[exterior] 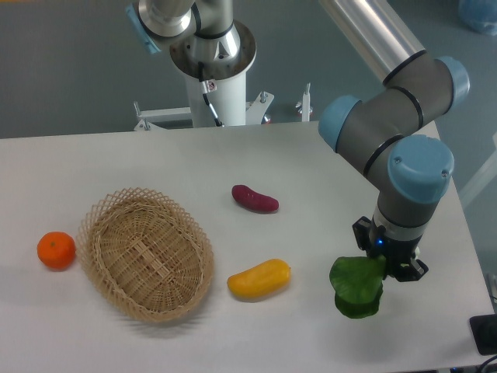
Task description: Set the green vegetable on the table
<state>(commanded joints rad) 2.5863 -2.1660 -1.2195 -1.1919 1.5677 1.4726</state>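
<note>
Claw: my gripper (386,268) points straight down near the right front of the table; its fingers are hidden behind the wrist and leaves, but they appear clamped on the green vegetable's upper edge.
Green vegetable: the green vegetable (356,289) hangs just below and to the left of my claw, dark leaves down. I cannot tell whether its lowest leaf touches the table (311,167) or hangs clear.
Step in hand: I cannot tell whether the set-down has begun or is still to come. Done well, it means lowering straight until the leaves rest flat, then parting the fingers without dragging the soft piece sideways.
Yellow vegetable: further left of my claw, well apart (259,279).
Purple vegetable: left and behind (255,199).
Basket: far left, a woven basket (146,254).
Orange: beyond the basket (57,250).
</note>
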